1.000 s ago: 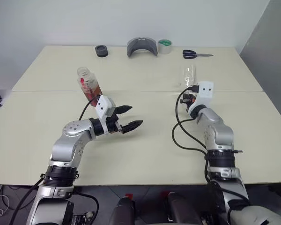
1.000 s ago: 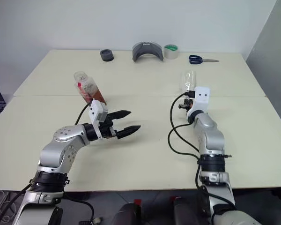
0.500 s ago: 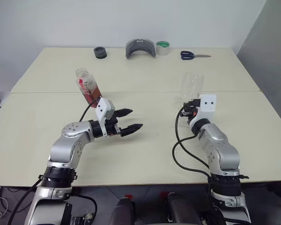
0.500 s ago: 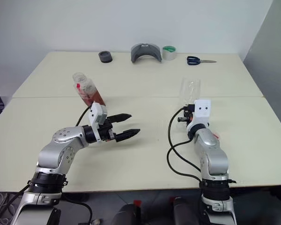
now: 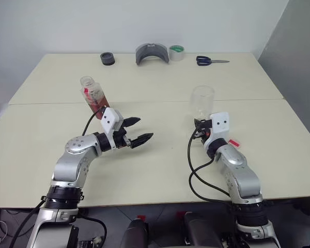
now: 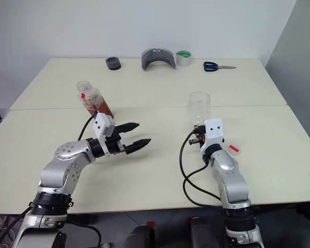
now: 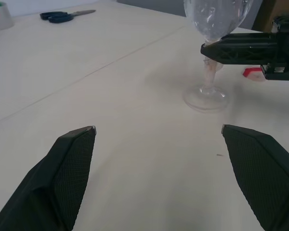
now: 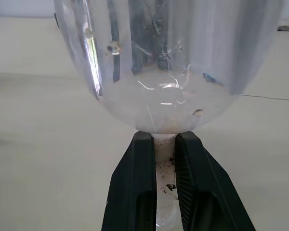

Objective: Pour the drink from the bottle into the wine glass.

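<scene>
The right gripper (image 8: 164, 159) has its jaws clamped on the stem of the wine glass (image 5: 202, 101), upright just above the tabletop (image 5: 160, 155); the left gripper (image 5: 138, 130) hangs jaws wide, empty; the bottle (image 5: 94, 96) stands just behind it; approach level, grasp mid-body.

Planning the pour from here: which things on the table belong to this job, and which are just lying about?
For the job:
- bottle holding the drink, uncapped
- wine glass, stem clamped by the right gripper
- left gripper, open, holding nothing

Lying about:
- small red piece beside the right arm
- scissors
- tape roll
- grey curved piece
- black ring
</scene>
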`<state>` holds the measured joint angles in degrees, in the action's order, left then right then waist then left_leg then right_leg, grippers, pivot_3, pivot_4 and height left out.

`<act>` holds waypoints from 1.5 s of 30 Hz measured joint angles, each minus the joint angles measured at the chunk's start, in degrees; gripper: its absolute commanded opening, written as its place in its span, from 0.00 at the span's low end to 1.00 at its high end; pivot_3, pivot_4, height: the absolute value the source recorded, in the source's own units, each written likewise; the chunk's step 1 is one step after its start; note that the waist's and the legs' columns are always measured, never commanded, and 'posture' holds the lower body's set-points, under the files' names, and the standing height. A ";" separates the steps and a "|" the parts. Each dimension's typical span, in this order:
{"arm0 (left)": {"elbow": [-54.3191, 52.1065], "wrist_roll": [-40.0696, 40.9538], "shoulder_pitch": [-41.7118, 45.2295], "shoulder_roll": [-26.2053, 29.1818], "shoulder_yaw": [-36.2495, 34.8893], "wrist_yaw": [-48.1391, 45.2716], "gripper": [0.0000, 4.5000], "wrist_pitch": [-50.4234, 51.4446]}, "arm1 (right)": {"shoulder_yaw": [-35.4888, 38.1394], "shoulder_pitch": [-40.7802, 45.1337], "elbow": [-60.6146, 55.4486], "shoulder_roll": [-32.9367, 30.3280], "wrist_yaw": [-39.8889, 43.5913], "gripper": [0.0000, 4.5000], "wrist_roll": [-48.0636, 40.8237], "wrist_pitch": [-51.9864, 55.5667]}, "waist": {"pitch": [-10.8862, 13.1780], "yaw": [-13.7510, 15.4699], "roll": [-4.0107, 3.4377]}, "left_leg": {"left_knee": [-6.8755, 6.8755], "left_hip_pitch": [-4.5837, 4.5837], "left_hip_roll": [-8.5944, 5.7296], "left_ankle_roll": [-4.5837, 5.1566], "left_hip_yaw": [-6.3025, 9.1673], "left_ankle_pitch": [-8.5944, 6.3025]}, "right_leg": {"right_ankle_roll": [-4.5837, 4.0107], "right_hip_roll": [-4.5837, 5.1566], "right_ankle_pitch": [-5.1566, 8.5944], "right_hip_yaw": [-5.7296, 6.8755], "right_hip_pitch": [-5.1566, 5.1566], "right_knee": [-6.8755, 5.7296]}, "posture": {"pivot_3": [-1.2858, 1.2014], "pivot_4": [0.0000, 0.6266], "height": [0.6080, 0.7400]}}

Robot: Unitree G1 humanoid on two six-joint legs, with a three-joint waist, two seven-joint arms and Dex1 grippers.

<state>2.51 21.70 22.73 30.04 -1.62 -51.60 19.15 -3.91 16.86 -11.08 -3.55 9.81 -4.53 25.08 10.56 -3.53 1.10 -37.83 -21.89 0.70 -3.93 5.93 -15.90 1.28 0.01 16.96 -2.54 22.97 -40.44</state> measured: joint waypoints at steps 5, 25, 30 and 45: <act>0.65 -1.54 0.01 -0.26 -1.70 4.66 1.00 -2.40 | -0.05 2.53 5.91 1.35 1.32 0.06 -0.23 -6.35 | 0.03 -0.01 -0.02 | 0.01 -0.05 0.01 0.00 -0.09 0.00 | 0.00 0.01 0.00 -0.06 0.11 -0.01 | 0.52 0.24 1.00; -10.33 1.67 -1.72 1.71 -4.51 9.79 1.00 7.41 | -0.82 23.76 47.96 3.83 7.80 0.06 1.13 -34.10 | 0.05 0.22 -0.04 | 0.02 -0.16 -0.04 0.00 -0.10 0.00 | -0.02 0.10 -0.02 -0.04 0.17 0.02 | 0.52 0.24 1.00; -11.65 2.86 -1.72 1.81 -4.75 9.99 1.00 9.59 | -0.37 23.90 49.63 3.98 9.15 0.06 0.97 -36.09 | 0.05 0.22 -0.04 | 0.01 -0.15 -0.03 0.00 -0.10 0.00 | -0.02 0.10 -0.02 -0.04 0.17 -0.01 | 0.52 0.24 1.00; -12.50 4.89 -0.51 3.14 -5.75 9.11 1.00 9.98 | 0.35 22.42 48.65 4.09 10.01 0.06 0.55 -36.59 | 0.05 0.23 -0.04 | 0.00 -0.14 -0.03 -0.01 -0.10 0.00 | -0.02 0.08 -0.02 -0.05 0.17 -0.01 | 0.52 0.24 1.00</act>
<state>-9.99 26.58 22.22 33.18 -7.37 -42.48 29.13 -3.56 39.29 37.57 0.54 19.82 -3.98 -11.51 10.61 -3.30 1.06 -37.82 -22.03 0.67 -3.94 5.82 -15.89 1.26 0.09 16.94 -2.59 23.13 -40.45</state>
